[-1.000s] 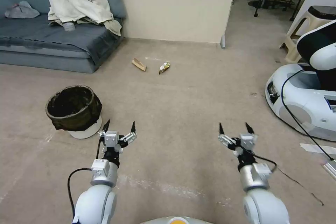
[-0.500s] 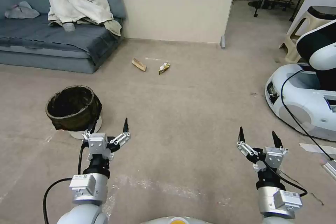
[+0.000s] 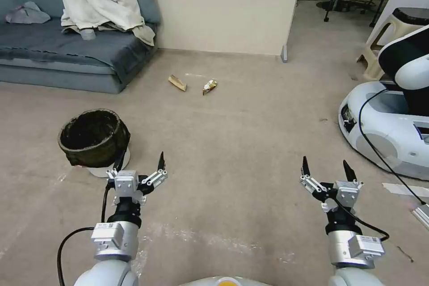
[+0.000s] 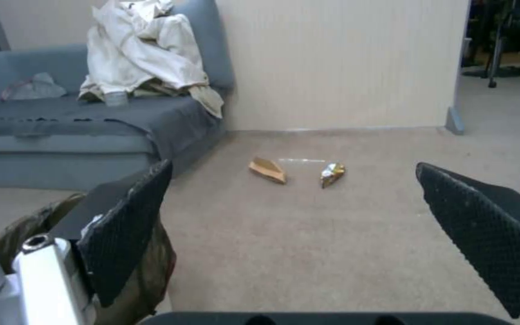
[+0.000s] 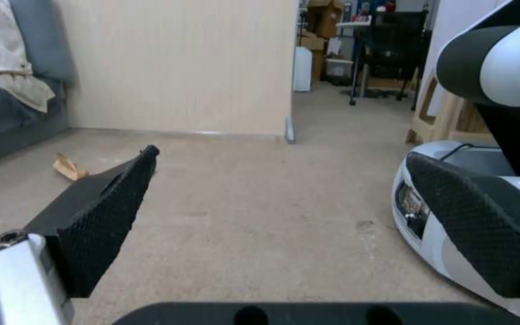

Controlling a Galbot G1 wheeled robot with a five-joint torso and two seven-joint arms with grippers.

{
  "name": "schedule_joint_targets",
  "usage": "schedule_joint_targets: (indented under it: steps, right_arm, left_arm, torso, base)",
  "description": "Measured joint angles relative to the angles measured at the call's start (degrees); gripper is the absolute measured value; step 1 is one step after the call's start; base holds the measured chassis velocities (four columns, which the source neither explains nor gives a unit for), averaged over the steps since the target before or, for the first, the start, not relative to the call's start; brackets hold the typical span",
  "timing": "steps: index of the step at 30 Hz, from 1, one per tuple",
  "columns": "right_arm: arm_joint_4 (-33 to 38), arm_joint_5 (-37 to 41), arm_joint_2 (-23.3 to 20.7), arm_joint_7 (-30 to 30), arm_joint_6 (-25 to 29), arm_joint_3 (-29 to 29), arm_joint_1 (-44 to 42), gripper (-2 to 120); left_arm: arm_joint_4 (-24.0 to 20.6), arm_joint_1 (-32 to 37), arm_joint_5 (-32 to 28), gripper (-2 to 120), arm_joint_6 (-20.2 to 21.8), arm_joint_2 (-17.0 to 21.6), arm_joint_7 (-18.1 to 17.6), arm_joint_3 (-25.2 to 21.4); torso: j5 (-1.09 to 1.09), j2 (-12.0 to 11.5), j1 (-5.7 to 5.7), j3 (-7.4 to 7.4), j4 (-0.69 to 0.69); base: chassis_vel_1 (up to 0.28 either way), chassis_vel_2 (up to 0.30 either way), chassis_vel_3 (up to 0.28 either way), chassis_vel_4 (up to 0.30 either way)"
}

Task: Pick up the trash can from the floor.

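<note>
I am looking down at the trash can (image 3: 94,142), which is standing upright on the floor (image 3: 232,143), well out from the blue sofa (image 3: 67,53) and toward my left. Its dark liner is folding over the rim and upper wall, with the white base showing below; I cannot tell whether anything is lying inside. I am holding the left gripper (image 3: 140,162) just beside the can, on its near right side, with its fingers spread wide and gripping nothing; the left finger (image 4: 129,230) is overlapping the liner's edge in the wrist view, and I cannot tell whether it is touching. I am keeping no grip with the right gripper (image 3: 325,168) either: its fingers are splayed apart, it is hovering over bare carpet, well apart from the can. Two scraps, a tan piece (image 3: 177,82) and a foil wrapper (image 3: 209,86), are lying on the floor nearer the wall. Another white robot base (image 3: 389,125) is sitting at the right.
</note>
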Motion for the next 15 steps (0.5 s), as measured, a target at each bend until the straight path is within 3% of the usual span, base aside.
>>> schedule_joint_targets:
  steps: [15]
  right_arm:
    - [-0.5,0.3,0.1,0.3,-0.1,0.3,0.1,100]
  left_arm:
    - [1.2,-0.2,0.2,100,-0.6,-0.2,-0.1,-0.2]
  torso:
    - [0.0,0.0,0.0,0.0,0.01]
  base:
    - [0.059,0.048,0.048,0.046]
